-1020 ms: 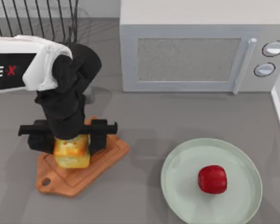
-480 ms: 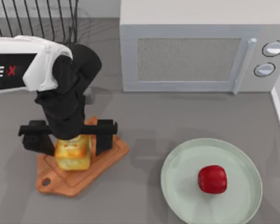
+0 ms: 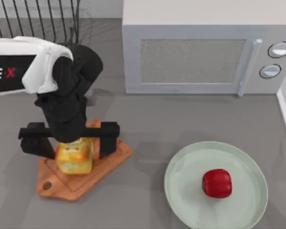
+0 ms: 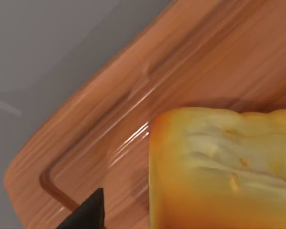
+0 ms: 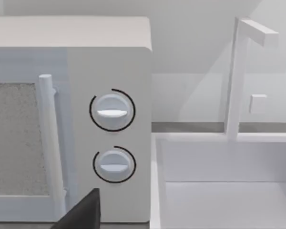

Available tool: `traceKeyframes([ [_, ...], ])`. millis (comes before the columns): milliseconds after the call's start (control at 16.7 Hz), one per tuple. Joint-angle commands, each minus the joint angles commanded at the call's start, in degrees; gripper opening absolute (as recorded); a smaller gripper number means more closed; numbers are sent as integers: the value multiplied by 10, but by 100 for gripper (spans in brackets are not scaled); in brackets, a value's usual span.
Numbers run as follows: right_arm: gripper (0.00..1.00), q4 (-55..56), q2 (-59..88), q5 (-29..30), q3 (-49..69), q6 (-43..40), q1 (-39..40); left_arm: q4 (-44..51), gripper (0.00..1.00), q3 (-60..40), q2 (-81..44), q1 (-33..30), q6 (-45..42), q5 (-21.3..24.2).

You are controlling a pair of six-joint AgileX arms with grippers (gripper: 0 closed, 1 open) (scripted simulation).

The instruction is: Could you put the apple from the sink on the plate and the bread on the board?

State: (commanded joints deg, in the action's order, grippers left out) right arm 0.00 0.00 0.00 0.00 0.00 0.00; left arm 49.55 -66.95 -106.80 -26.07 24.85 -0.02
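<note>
Both tool (image 3: 70,139) fingers flank bread (image 3: 75,156) (on board (image 3: 105,160)).

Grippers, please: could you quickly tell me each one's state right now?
Left end effector: open, astride the bread on the board.
Right: cannot be told.

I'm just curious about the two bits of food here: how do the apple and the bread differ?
The apple is round and glossy red; the bread is a golden-yellow cube with a toasted top. The apple lies on the pale green plate with nothing over it; the bread sits on the wooden board between the left gripper's open jaws. Both rest on their own support.
</note>
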Motion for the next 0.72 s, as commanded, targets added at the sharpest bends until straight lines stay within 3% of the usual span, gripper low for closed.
traceKeyframes([
  [360, 100, 0, 0, 0, 0, 0, 0, -76, 100, 95, 144, 38, -38, -1],
  [720, 100, 0, 0, 0, 0, 0, 0, -207, 100, 290, 471, 108, -107, 3],
])
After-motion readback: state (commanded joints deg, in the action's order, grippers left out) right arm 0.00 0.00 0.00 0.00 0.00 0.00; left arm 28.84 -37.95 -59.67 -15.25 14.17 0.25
